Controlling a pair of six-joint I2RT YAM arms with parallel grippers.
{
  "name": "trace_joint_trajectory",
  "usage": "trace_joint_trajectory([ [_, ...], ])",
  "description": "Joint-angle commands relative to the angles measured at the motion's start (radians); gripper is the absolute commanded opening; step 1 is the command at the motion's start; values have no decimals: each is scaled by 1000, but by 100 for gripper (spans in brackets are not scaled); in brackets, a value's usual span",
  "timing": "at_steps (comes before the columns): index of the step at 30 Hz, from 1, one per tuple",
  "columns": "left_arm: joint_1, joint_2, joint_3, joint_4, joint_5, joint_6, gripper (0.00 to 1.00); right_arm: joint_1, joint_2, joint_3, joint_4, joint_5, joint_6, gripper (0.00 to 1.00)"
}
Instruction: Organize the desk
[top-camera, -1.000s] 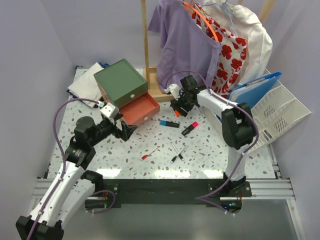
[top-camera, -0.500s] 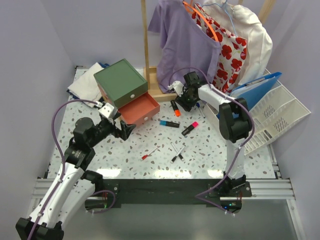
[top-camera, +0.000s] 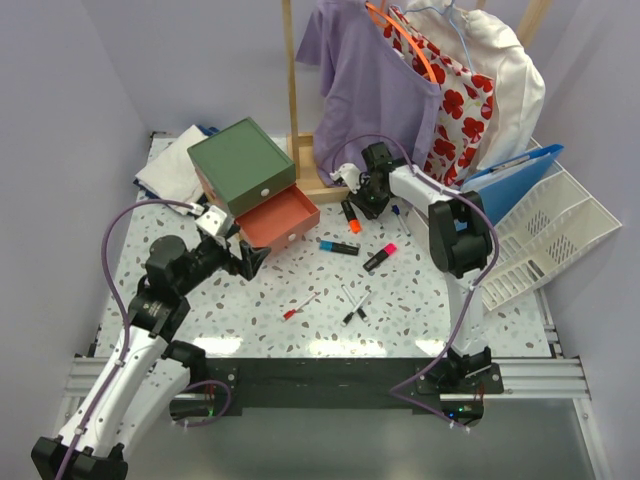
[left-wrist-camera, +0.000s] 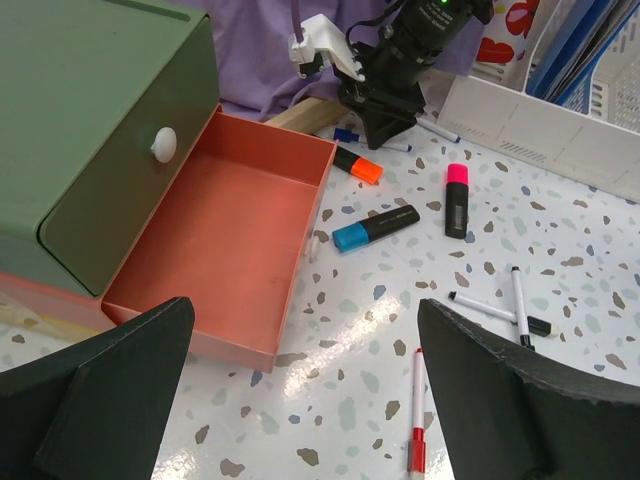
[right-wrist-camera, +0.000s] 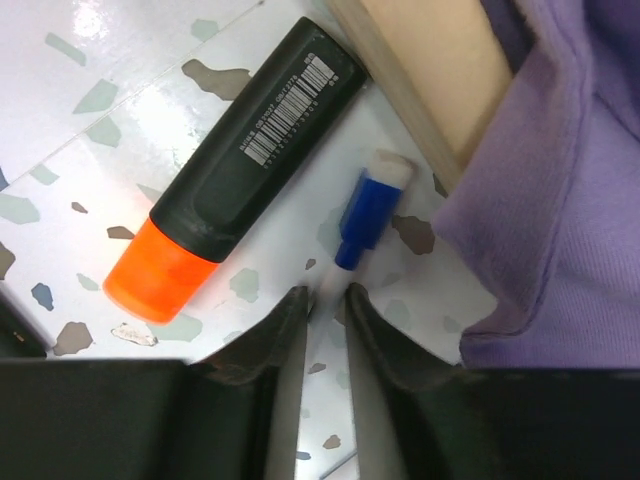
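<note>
Orange drawer (left-wrist-camera: 240, 215) hangs open at 9 o'clock under the green box (left-wrist-camera: 90, 90). At 12 the right gripper (left-wrist-camera: 383, 130) is nose-down on a blue-capped pen (left-wrist-camera: 345, 134). Orange highlighter (left-wrist-camera: 358, 164), blue highlighter (left-wrist-camera: 375, 228) and pink highlighter (left-wrist-camera: 457, 200) are scattered mid-desk (left-wrist-camera: 580, 220).

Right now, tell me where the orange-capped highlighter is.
In the top view the orange-capped highlighter lies on the desk, right of the open orange drawer, just beside the right gripper and a blue-capped pen.

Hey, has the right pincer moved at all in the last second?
Yes. The right pincer shifted back and slightly right in the top view, away from the red drawer and toward the purple shirt.
</note>
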Motion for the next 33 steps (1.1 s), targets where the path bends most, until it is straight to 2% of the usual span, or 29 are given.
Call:
trace_joint_trajectory([
  [1, -3, -9, -2, 37, -10, 25, 100, 2, 8, -7, -34, -21, -10, 19],
  [6, -3, -15, -1, 37, -8, 23, 100, 2, -63, -73, -34, -55, -13, 6],
  [14, -3, -15, -2, 38, -10, 25, 100, 13, -358, -257, -51, -202, -30, 0],
  [18, -3, -25, -1, 35, -20, 25, 100, 13, -437, -271, -118, -276, -90, 0],
  [20, -3, -31, -2, 35, -30, 25, 100, 22, -468, -251, -182, -348, -149, 0],
  [24, -3, -40, -2, 31, -50, 29, 100, 88, -495, -183, -268, -377, -245, 0],
  [28, -2, -57, 1, 20, -91, 32, 100, 250, -503, -71, -292, -267, -314, 0],
  [33, -2, -98, -1, 6, -197, 32, 100, 367, -450, 103, -310, -192, -361, 0],
])
